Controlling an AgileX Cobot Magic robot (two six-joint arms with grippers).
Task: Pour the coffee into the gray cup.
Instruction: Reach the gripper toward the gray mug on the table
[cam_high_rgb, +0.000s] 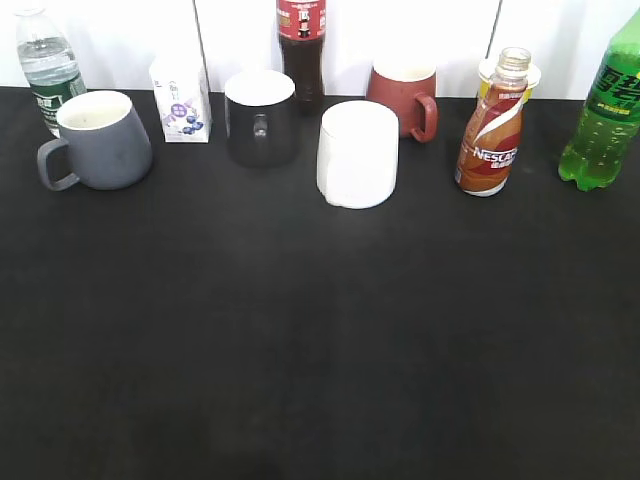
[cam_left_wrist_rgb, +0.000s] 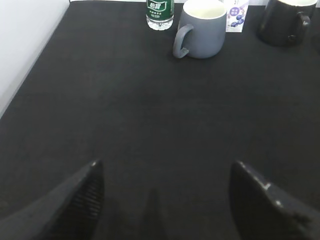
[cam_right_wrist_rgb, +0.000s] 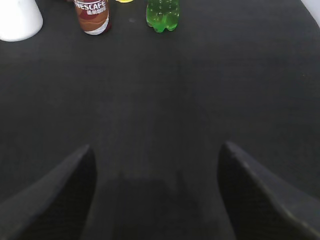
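Note:
The coffee is a small curvy Nescafe bottle (cam_high_rgb: 492, 130) with no cap, standing at the back right; its base also shows in the right wrist view (cam_right_wrist_rgb: 93, 17). The gray cup (cam_high_rgb: 100, 140) stands at the back left, handle to the left, and shows in the left wrist view (cam_left_wrist_rgb: 201, 30). My left gripper (cam_left_wrist_rgb: 165, 172) is open and empty over bare table, well short of the cup. My right gripper (cam_right_wrist_rgb: 156, 155) is open and empty, well short of the bottle. Neither gripper shows in the exterior view.
Along the back stand a water bottle (cam_high_rgb: 48, 65), a small milk carton (cam_high_rgb: 181, 100), a black mug (cam_high_rgb: 260, 118), a cola bottle (cam_high_rgb: 301, 50), a white mug (cam_high_rgb: 358, 153), a red mug (cam_high_rgb: 404, 97) and a green soda bottle (cam_high_rgb: 605, 110). The table is black (cam_high_rgb: 320, 340).

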